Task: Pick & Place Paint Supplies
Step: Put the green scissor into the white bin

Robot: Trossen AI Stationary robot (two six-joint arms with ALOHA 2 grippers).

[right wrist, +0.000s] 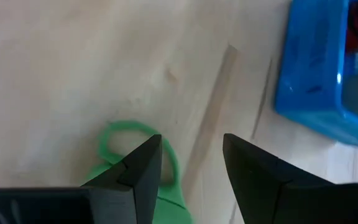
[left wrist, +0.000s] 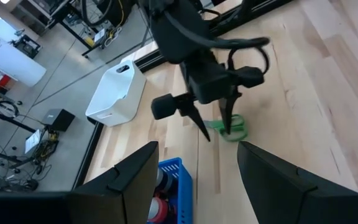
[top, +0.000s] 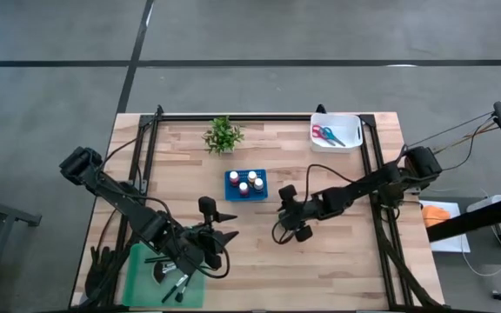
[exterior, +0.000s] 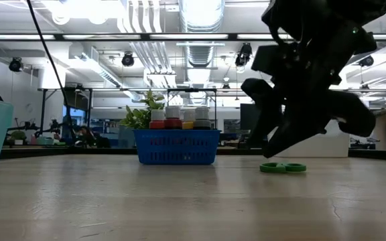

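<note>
Right gripper, jaws parted and empty, is above green-handled scissors on the table; it should descend squarely before closing on handles.

A potted plant stands at the upper middle of the wooden table. A white bin sits at the upper right, a blue basket near the centre, and a green tray at the lower left.

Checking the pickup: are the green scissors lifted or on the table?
On the table: the green scissors lie flat on the wood below the right tool.
</note>
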